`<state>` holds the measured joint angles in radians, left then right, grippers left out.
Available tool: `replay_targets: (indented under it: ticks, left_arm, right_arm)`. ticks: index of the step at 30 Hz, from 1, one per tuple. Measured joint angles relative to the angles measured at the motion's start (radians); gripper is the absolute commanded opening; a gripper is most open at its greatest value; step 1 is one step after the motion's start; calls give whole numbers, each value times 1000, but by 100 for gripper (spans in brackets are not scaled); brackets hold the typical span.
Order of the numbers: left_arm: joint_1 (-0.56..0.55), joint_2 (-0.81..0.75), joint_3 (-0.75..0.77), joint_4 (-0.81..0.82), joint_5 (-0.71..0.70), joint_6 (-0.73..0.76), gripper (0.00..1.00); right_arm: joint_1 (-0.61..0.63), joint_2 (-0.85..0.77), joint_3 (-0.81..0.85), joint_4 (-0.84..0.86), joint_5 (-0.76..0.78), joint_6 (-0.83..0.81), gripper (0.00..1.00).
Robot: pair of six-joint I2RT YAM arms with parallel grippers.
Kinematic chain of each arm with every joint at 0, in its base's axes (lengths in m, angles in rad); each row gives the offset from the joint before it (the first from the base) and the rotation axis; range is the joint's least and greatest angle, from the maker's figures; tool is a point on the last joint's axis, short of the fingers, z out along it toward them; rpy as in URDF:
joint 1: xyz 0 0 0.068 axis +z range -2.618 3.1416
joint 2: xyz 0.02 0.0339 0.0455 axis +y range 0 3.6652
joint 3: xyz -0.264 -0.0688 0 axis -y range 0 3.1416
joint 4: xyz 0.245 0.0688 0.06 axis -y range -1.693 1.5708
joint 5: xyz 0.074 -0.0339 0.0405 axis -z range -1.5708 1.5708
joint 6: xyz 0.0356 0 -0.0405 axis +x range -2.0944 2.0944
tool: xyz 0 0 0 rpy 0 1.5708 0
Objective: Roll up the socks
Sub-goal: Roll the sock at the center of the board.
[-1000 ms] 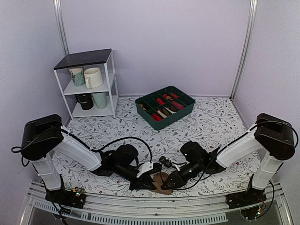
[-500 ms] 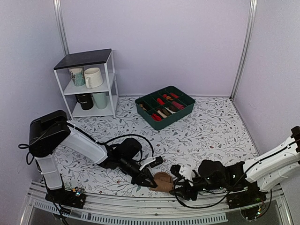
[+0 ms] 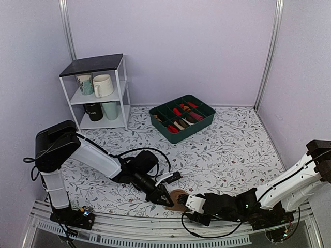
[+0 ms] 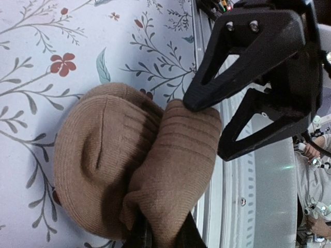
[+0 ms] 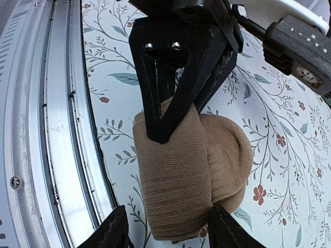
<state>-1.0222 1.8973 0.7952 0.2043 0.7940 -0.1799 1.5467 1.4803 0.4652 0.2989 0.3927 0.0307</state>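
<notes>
**Socks held at the table's near edge, one gripper clamped and one open**

Socks (image 5: 176, 170) are seen as a compact tan-brown bundle lying on the patterned table (image 3: 232, 144), just beside the metal rail (image 3: 155, 235) along its front. Nearest the rail, the right gripper (image 5: 170, 230) is laid low and pointed at the bundle. Its jaws are spread wide with the ribbed end of the bundle between them. One finger is touching the knit and the other is set slightly apart, so no grip is made. From the opposite side the left gripper (image 3: 163, 198) is closed almost fully, with a fold of the ribbed outer layer pinched between its fingers.

The bundle's long axis is judged to run along the line joining the two grippers, roughly parallel to the front edge. The rounded roll bulges toward the table's interior. Both arms are at the bundle, but only the left one has hold of it. Any closing by the right jaws would be made across the ribbed end, straight ahead of them.

Farther back, a green divided tray (image 3: 191, 133) holding other rolled socks is seen. To the left of it, by the far wall, a small white shelf (image 3: 93, 64) with mugs (image 3: 103, 85) is placed.
</notes>
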Motion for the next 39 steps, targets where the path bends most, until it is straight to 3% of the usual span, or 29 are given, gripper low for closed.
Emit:
replay_targets:
  ticks: [10, 17, 19, 21, 23, 27, 35, 39]
  left_arm:
    - [9, 22, 6, 0, 35, 5, 0]
    - [10, 24, 7, -1, 41, 11, 0]
    - [13, 28, 10, -2, 49, 11, 21]
    - [15, 31, 11, -1, 54, 13, 65]
    - [15, 28, 12, 3, 69, 17, 95]
    - [-1, -41, -2, 3, 48, 33, 99]
    - [-9, -238, -187, 57, -232, 103, 100]
    - [-56, -363, -317, 185, -362, 171, 99]
  right_arm:
    - [0, 78, 33, 19, 0, -62, 54]
    - [-18, 133, 69, 8, -7, -32, 22]
    - [-29, 132, 74, -2, -19, -7, 20]
    - [-43, 126, 76, -13, -43, 32, 19]
    - [-63, 116, 76, -22, -82, 66, 18]
    - [-121, 89, 61, -25, -189, 151, 19]
    - [-250, 75, 47, -10, -438, 262, 18]
    - [-309, 99, 47, 6, -569, 291, 19]
